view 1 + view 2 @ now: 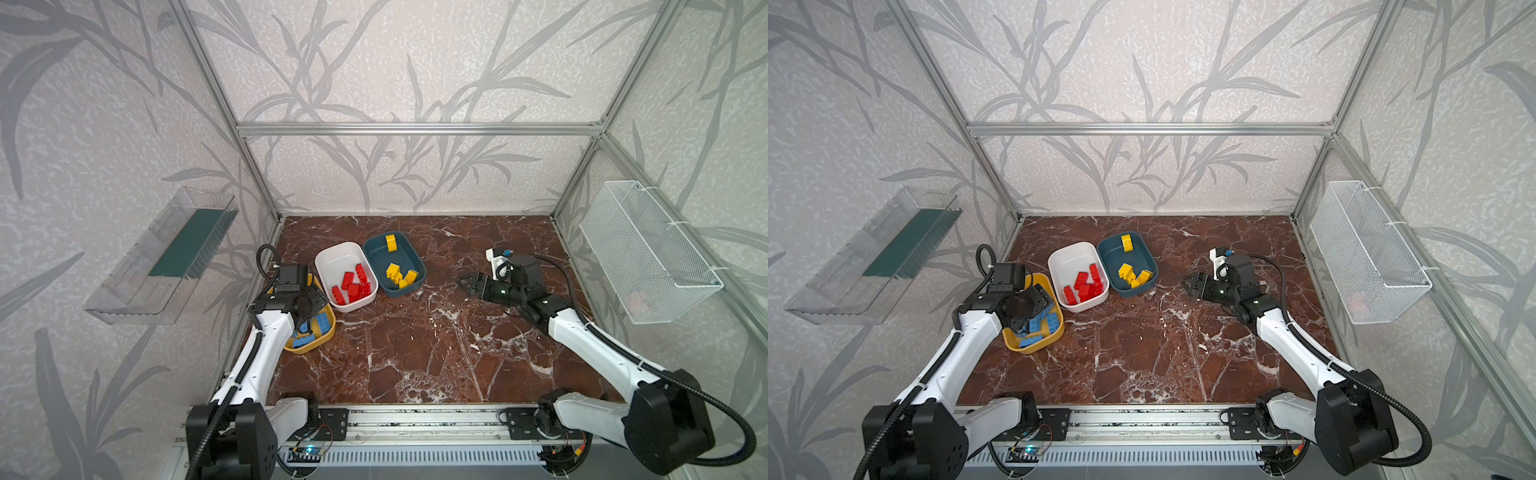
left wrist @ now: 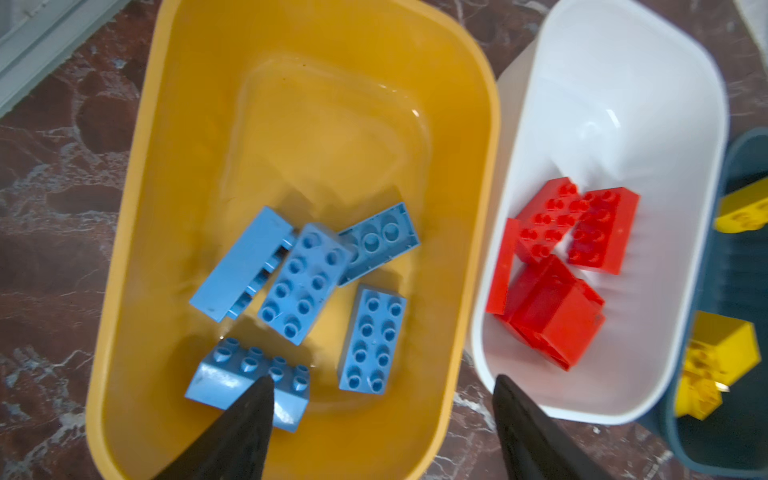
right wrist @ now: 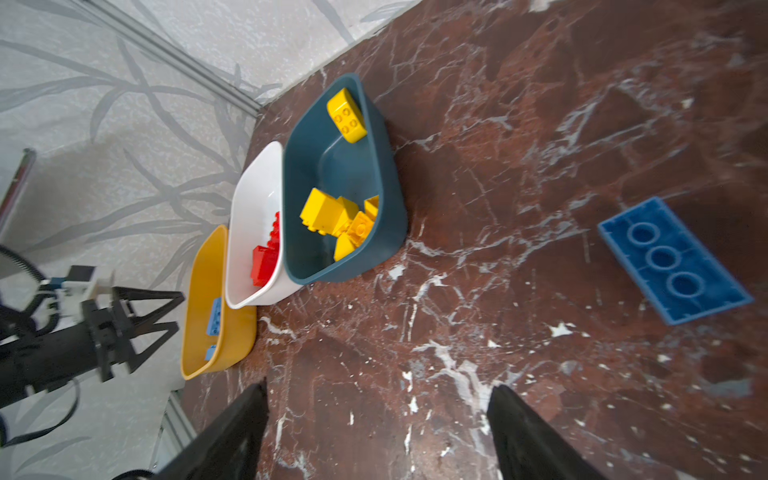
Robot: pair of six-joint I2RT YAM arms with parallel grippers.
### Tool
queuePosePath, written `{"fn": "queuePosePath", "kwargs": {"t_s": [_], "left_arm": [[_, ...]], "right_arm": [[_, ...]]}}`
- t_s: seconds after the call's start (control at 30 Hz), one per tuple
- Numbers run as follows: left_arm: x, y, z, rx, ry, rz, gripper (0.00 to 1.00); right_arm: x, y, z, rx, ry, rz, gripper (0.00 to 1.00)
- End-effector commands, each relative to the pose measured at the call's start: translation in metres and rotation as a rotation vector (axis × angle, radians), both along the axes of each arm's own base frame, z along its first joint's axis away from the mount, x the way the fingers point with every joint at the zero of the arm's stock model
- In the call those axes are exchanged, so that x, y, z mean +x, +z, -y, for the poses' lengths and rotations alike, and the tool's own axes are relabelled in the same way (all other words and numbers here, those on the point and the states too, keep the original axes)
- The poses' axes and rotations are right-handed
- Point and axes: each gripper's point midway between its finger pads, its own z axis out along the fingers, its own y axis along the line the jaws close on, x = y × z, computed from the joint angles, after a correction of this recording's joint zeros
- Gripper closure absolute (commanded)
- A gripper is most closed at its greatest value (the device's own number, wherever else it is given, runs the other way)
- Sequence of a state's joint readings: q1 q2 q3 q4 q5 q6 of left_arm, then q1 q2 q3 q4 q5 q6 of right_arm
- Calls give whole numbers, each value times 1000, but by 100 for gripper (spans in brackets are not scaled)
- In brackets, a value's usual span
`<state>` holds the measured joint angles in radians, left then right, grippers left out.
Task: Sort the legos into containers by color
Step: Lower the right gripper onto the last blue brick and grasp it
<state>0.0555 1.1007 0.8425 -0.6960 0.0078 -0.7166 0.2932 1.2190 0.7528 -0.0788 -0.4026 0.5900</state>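
Right tool [image 3: 379, 386], jaws wide and empty, faces a blue lego [image 3: 673, 262] lying hollow-side-up on the desk [image 3: 457, 291] ahead, to one side: likely light, stiff, slick, best pinched across its short width.

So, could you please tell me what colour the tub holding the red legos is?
The tub is white, clearest in the left wrist view.

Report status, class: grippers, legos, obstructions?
Left gripper open over mustard tub. Right gripper open, empty. One blue lego loose on table. Nothing blocking it.
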Motion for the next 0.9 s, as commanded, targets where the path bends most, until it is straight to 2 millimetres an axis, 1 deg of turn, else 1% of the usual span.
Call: {"fn": "queuePosePath", "kwargs": {"t_s": [0.0, 0.07, 0.13, 0.23, 0.3, 0.37, 0.5, 0.67, 0.77, 0.87], "left_arm": [[4, 35, 24, -89, -120, 110, 15], [4, 50, 35, -119, -176, 161, 15], [1, 65, 43, -123, -236, 198, 15], [-7, 79, 50, -115, -289, 222, 14], [-11, 84, 53, -119, -310, 238, 14], [-16, 85, 58, -131, -337, 258, 14], [-21, 87, 66, -147, -382, 303, 14], [-26, 82, 68, -138, -391, 358, 14], [-28, 74, 67, -137, -380, 377, 14], [-29, 78, 68, -135, -386, 394, 14]], "right_arm": [[12, -10, 23, -20, -50, -26, 13], [19, -18, 35, -44, -82, -42, 13], [26, -26, 45, -119, -103, -50, 12], [35, -36, 57, -231, -117, -71, 6], [41, -41, 63, -277, -123, -84, 4], [50, -44, 65, -296, -124, -90, 3], [68, -57, 63, -312, -105, -122, 2], [85, -80, 60, -331, -91, -182, 2], [88, -104, 57, -342, -65, -242, 2], [86, -119, 52, -336, -21, -298, 3]]}}
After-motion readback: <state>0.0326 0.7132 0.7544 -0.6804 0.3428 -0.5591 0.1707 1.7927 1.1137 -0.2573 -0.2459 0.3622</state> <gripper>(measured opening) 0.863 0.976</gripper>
